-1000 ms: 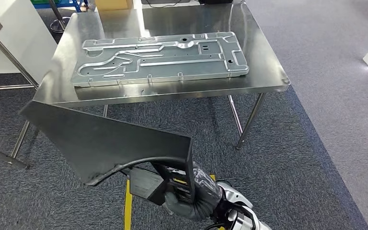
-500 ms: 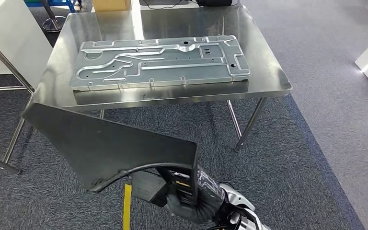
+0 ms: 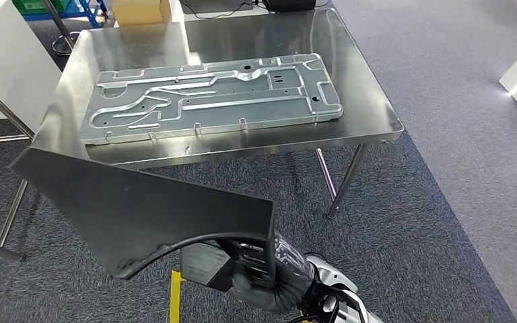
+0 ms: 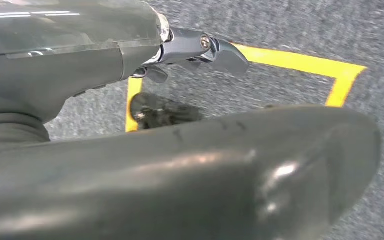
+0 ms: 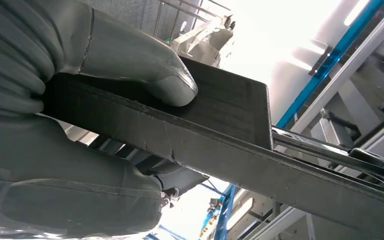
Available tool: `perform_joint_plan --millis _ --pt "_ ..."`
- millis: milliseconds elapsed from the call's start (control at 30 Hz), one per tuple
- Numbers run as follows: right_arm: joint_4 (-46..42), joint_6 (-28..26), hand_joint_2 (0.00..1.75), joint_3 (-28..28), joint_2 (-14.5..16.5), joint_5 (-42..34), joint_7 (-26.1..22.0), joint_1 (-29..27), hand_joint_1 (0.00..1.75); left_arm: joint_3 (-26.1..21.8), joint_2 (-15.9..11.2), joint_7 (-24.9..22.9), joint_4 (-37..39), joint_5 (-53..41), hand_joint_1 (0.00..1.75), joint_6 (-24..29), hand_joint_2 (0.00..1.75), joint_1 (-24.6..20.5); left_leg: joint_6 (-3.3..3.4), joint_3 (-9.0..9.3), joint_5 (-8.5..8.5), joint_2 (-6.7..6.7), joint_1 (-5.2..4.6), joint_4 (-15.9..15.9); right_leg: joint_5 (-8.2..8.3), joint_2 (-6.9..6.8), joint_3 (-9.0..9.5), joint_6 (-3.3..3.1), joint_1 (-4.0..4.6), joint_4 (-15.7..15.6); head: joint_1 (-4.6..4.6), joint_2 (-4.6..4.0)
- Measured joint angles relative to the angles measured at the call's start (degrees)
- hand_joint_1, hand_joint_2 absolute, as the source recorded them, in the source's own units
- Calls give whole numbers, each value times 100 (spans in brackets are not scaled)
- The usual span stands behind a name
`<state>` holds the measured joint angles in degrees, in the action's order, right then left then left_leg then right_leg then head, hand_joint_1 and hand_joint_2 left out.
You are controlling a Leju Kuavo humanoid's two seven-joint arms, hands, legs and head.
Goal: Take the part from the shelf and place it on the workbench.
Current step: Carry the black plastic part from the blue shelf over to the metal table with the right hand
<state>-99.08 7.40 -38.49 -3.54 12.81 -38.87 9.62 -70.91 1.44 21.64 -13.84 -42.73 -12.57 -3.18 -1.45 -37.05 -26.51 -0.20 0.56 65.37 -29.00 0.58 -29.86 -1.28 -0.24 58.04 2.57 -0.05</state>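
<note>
One steel workbench [image 3: 370, 101], far. One stamped metal panel [image 3: 209, 97] flat on it. One dark sheet-metal part [image 3: 141, 208], near, short of bench, above carpet, extending left from right hand [image 3: 259, 272]. Right hand clamped on part's right edge, thumb [image 5: 130, 60] pressing one face. Left hand [image 4: 130, 165]: grasp unclear.

part [image 3: 141, 208]: black | workbench [image 3: 370, 114]: silver | carpet [image 3: 444, 222]: grey | floor tape [image 4: 300, 62]: yellow
</note>
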Motion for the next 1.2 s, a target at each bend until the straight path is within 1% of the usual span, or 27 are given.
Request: perform_joint_plan --millis 33,67,133,167,233,267,333,367,400,433,500,533,567,633,733,767,800,867,900,933,967,1000,1033,1067,1100,1133,1200 --pt "0 8 175 -2 8 -5 17 18 175 -10 0 -2 0 6 0 1 0 -1 25 120 158 -3 -12 -331 -45 8 38 26 8 9 0 0" --pt "0 10 175 -3 16 -9 34 34 175 -20 0 -4 0 10 0 1 0 -1 51 193 220 -4 -25 -528 -77 12 53 50 13 13 -3 0" --pt "-1 18 175 -6 25 -15 50 60 175 -38 0 -4 0 15 0 -1 0 -3 101 226 175 -4 -48 -632 -109 20 50 101 13 6 -4 1" --pt "-4 22 175 -8 27 -17 51 68 175 -43 2 -3 0 15 0 -3 0 -4 128 237 167 -2 -34 -647 -130 14 57 128 12 -2 -5 1" --pt "-13 31 175 -12 30 -19 49 99 175 -48 5 -1 0 15 0 -10 0 -9 188 302 148 -2 -4 -709 -245 -2 -7 189 11 189 -15 1" --pt "-16 35 175 -14 31 -20 48 116 175 -50 7 0 0 14 0 -14 0 -13 219 341 133 -1 8 -733 -361 -10 -140 215 6 453 -20 1" --pt "-14 46 175 -16 30 -22 46 129 175 -55 7 0 0 13 0 -15 0 -20 260 395 85 2 6 -742 -622 -20 -615 245 -11 1246 -27 1" --pt "-13 54 175 -17 29 -22 46 125 175 -60 7 -1 0 13 0 -15 0 -20 267 427 56 1 5 -740 -672 -22 -847 255 -21 1569 -27 1" --pt "-11 62 175 -19 28 -22 47 121 175 -66 7 -1 0 13 0 -15 0 -19 265 466 23 -2 5 -738 -615 -24 -1001 262 -31 1716 -27 1" --pt "-11 69 175 -20 28 -22 47 120 175 -72 7 -2 0 12 0 -15 0 -16 259 515 -13 -5 6 -735 -444 -26 -1040 263 -40 1640 -27 1" --pt "-12 78 175 -23 28 -24 48 125 175 -78 9 -4 0 6 0 -15 0 -11 227 620 -102 -14 7 -726 88 -40 -838 241 -51 959 -28 1" --pt "-13 78 175 -24 29 -26 50 129 175 -79 10 -4 0 0 0 -15 0 -13 198 656 -147 -19 -3 -714 272 -49 -704 222 -39 605 -28 1" --pt "-15 78 175 -26 30 -26 53 133 175 -80 11 -3 0 -7 0 -15 0 -18 167 672 -181 -22 -12 -706 369 -54 -607 199 -31 345 -27 1" --pt "-20 80 175 -28 31 -28 60 135 175 -84 11 -2 0 -23 0 -15 0 -27 101 679 -211 -19 -28 -708 344 -38 -563 151 -7 197 -25 1" --pt "-27 89 175 -28 34 -29 62 136 175 -83 12 2 0 -42 0 -15 0 -35 16 684 -314 -3 -8 -623 320 -16 -504 64 -23 122 -22 1" --pt "-29 92 175 -28 36 -31 61 141 175 -82 12 3 0 -45 0 -15 0 -39 -9 595 -426 -2 -1 -416 310 -22 -469 34 -33 97 -21 1" --pt "-31 92 175 -28 38 -32 61 142 175 -83 12 3 0 -47 0 -15 0 -40 -28 423 -576 -1 6 -76 296 -30 -440 7 -35 85 -20 1" --pt "-30 90 175 -28 38 -34 62 134 175 -84 11 2 0 -48 0 -15 0 -35 -53 -24 -818 0 8 688 262 -36 -409 -26 -23 86 -20 1" --pt "-29 87 175 -28 37 -34 62 127 175 -85 11 1 0 -49 0 -15 0 -26 -57 -184 -814 0 8 902 244 -32 -390 -33 -16 87 -19 1" --pt "-28 82 175 -28 37 -33 62 123 175 -85 11 1 0 -50 0 -15 0 -19 -52 -233 -686 0 8 880 223 -23 -362 -34 -9 88 -19 1" --pt "-30 75 175 -28 37 -33 62 120 175 -85 10 2 0 -51 0 -15 0 -14 -38 -177 -462 0 8 647 199 -13 -323 -31 -3 88 -19 1" --pt "-34 64 175 -28 37 -29 62 118 175 -85 8 5 0 -55 0 -16 0 -13 -13 -34 -201 0 6 252 172 -6 -281 -23 1 88 -19 1" --pt "-43 48 175 -28 37 -23 62 115 175 -85 3 8 0 -60 0 -17 0 -18 15 121 -20 -1 -8 -132 145 -2 -248 -7 12 89 -21 1" --pt "-58 25 175 -28 37 -16 62 112 175 -85 -3 13 0 -64 0 -21 0 -24 45 246 80 -1 -21 -424 125 2 -234 14 20 94 -22 1" --pt "-75 3 175 -28 37 -8 63 105 175 -85 -8 19 0 -69 0 -25 0 -27 70 314 103 -1 -37 -588 113 4 -234 37 25 96 -24 1" --pt "-93 -15 175 -28 37 0 63 96 175 -85 -12 23 0 -73 0 -29 0 -28 92 334 69 -3 -53 -631 108 6 -240 63 28 92 -25 1" --pt "-136 -31 175 -28 37 12 64 71 175 -85 -15 29 0 -75 0 -36 0 -22 145 361 79 -2 -33 -690 90 3 -232 121 28 99 -27 1"
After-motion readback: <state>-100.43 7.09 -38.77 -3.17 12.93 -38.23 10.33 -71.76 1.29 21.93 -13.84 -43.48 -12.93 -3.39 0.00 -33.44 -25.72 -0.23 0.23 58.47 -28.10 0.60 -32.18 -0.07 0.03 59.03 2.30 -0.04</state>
